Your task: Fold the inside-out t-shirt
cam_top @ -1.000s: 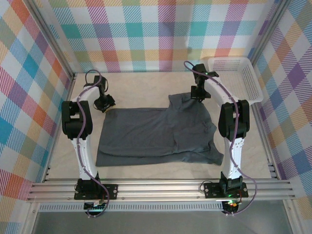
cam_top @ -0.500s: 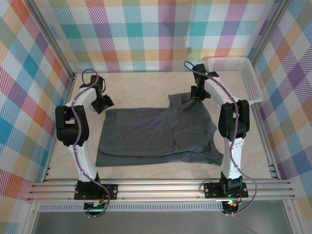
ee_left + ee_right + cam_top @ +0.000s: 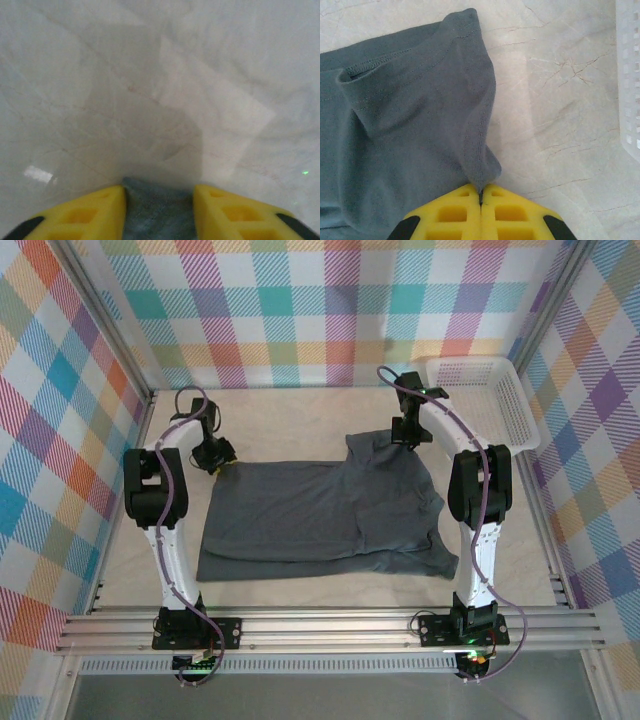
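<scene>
Right gripper (image 3: 481,194) is pinched tight on a seam of the dark slate-grey soft fabric t-shirt (image 3: 410,115), which spreads ahead and left of its fingers. Left gripper (image 3: 159,197) is half-open, a shirt corner lying between its jaws. It looks light and floppy: pinch hems and corners.

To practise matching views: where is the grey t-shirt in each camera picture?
Top external: t-shirt spread mid-table between both arms.
Left wrist: t-shirt corner bottom centre, between yellow fingers.
Right wrist: t-shirt on the left side, pinched by right gripper at bottom.
Shared landmark: marbled tabletop.
</scene>
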You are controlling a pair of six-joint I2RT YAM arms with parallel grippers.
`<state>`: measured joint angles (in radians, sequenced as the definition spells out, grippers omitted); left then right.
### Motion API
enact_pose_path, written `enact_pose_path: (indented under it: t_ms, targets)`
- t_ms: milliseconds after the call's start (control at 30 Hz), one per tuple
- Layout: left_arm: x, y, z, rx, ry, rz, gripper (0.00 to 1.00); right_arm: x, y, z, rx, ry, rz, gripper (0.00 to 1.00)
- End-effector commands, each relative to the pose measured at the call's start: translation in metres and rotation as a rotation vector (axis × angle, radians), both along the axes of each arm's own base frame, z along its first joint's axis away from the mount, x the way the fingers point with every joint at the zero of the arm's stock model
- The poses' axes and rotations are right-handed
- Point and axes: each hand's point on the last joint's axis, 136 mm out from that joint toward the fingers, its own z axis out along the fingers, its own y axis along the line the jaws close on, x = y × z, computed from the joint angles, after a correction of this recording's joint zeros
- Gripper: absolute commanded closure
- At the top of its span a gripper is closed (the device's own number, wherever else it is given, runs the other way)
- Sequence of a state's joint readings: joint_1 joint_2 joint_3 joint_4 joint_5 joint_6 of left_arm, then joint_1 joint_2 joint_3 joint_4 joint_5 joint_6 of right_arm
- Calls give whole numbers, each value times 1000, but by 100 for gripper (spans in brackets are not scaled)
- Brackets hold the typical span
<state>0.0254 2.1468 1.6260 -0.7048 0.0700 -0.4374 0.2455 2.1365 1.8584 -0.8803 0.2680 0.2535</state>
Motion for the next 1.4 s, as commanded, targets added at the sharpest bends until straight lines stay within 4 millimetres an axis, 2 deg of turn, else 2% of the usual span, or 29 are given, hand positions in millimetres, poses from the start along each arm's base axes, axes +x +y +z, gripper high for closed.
enact_pose_path:
  t_ms: [0,100,133,267,367,533,667,800,933,1033,1167,1367]
  targets:
    - [-5,2,-15,-11,48,3,76,-5,0,-3,2,16,-4,100]
    - [-6,10,-7,27,43,16,98,-6,-2,-2,-2,14,-7,100]
    - [-7,14,-3,46,44,22,100,-7,-2,-2,-4,13,-9,100]
    - [-14,40,19,116,36,56,100,-11,-9,-2,-19,2,-32,100]
    - [-19,52,24,129,37,54,100,-14,-12,-9,-1,11,-53,100]
    - [-16,46,19,86,45,26,100,-10,-3,-14,38,35,-45,100]
    - [-12,47,35,84,9,31,100,-3,-6,5,69,7,-59,100]
    - [-13,57,52,63,-24,61,100,4,-23,21,157,-35,-115,100]
    - [-10,36,60,-77,-49,20,100,3,-10,18,252,-9,-61,100]
    - [-19,35,76,-74,-57,14,100,-4,-9,21,277,3,-72,100]
    - [-45,45,88,-70,-58,55,100,-19,-22,32,311,-30,-133,100]
    - [-80,44,81,-70,-21,61,100,-44,-31,23,328,-4,-165,100]
